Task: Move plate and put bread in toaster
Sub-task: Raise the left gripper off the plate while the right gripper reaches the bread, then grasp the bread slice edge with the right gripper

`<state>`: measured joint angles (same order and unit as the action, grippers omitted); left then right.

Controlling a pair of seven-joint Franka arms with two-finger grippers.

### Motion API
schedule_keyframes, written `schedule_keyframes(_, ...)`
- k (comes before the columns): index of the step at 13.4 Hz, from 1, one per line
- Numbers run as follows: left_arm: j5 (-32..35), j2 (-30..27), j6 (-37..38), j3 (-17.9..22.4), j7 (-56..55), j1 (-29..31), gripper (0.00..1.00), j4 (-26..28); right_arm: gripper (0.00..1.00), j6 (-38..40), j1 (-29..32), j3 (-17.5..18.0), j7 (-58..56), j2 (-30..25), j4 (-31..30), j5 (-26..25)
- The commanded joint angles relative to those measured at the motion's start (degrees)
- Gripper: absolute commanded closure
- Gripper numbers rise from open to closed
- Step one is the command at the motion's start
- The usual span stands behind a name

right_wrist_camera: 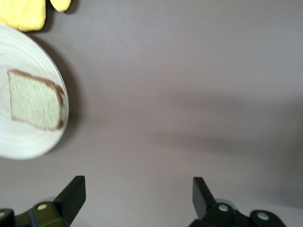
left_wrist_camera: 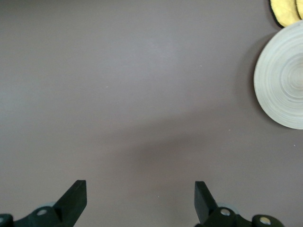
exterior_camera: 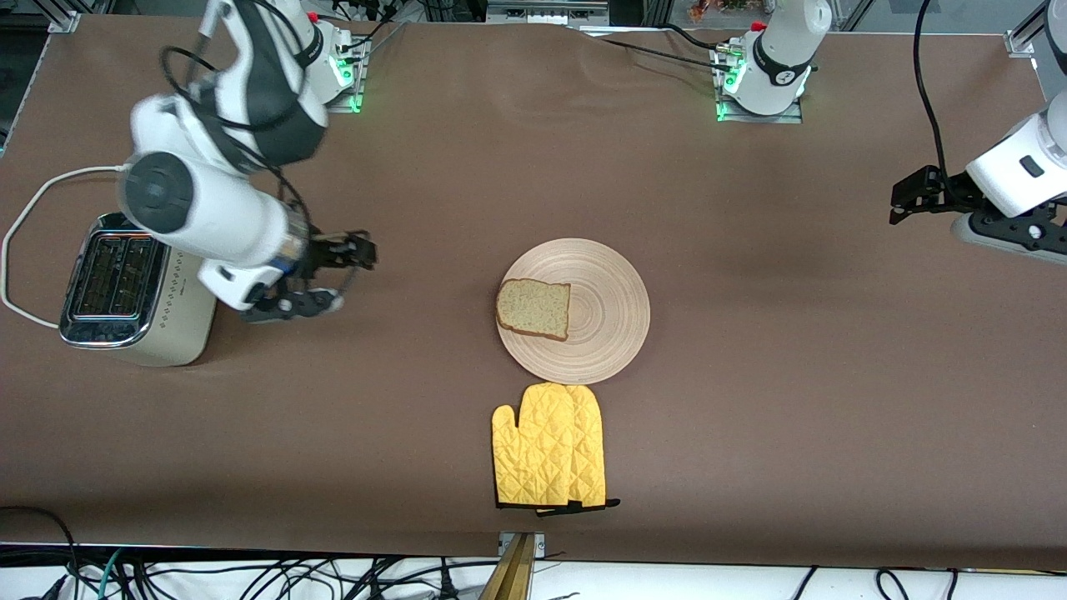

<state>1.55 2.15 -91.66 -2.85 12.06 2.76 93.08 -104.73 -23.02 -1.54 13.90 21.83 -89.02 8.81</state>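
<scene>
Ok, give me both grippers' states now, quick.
Left gripper: open, empty, over bare table at its own end.
Right gripper: open, empty, over bare table between toaster and plate.

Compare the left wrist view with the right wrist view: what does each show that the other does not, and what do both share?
Only the left wrist view shows the left gripper, open over bare table. Only the right wrist view shows the bread, lying on the plate near its rim, and the right gripper, also open over bare table. Both show part of the plate, a corner of the yellow oven mitt beside it, and the brown table. Neither shows the toaster.
</scene>
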Motion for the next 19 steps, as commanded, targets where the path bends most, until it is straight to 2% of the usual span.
schedule_keyframes(1, -2.32, -0.83, -0.44, 3.46, -3.0, -0.92, 0.0, 0.44, 0.0, -7.66, -5.44, -0.4, 10.85, 5.13, 0.6, 0.51)
schedule_keyframes(7, -3.49, -1.09, 1.05, 3.29, -5.55, -1.09, 0.0, -0.35, 0.0, -22.17, -14.41, -0.49, 27.13, 15.07, 0.51, 0.42)
schedule_keyframes(12, -3.4, -1.09, 2.1, 2.49, -7.93, -1.27, 0.0, -0.44, 0.01, -26.75, -15.83, -0.49, 29.52, 17.89, 0.77, 0.25)
schedule_keyframes(14, -3.31, -1.01, 2.19, 1.88, -8.63, -1.36, 0.0, -0.79, 0.09, -27.99, -16.53, -0.49, 29.52, 19.03, 0.77, 0.25)
schedule_keyframes(17, -3.31, -1.01, 2.19, 1.88, -8.81, -1.36, 0.0, -0.79, 0.25, -28.17, -16.53, -0.49, 29.43, 19.74, 0.69, 0.25)
schedule_keyframes(19, -3.31, -1.0, 2.19, 1.88, -8.81, -1.36, 0.0, -0.79, 0.4, -28.17, -16.53, -0.49, 29.43, 19.74, 0.69, 0.16)
